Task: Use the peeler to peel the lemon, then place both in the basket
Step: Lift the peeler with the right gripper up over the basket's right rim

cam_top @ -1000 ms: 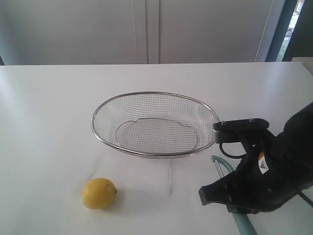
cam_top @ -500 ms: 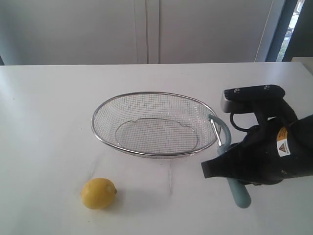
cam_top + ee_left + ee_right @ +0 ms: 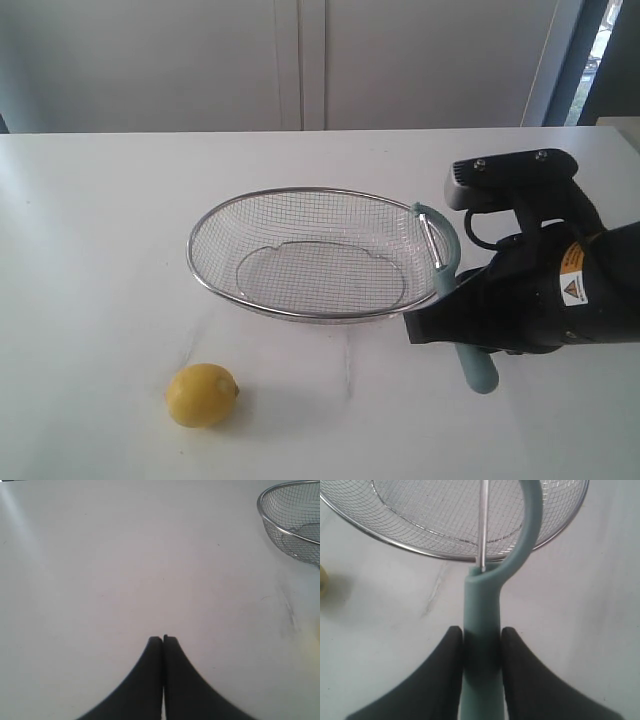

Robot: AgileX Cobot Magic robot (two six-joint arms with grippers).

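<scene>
The lemon (image 3: 202, 395) lay on the table (image 3: 100, 250) nearest the front, left of centre, with nothing touching it. The right gripper (image 3: 481, 639) was clamped on the peeler (image 3: 446, 272) handle, curved head raised at the right rim of the basket (image 3: 300, 192). The left gripper (image 3: 163, 641) was fully closed and held nothing.
</scene>
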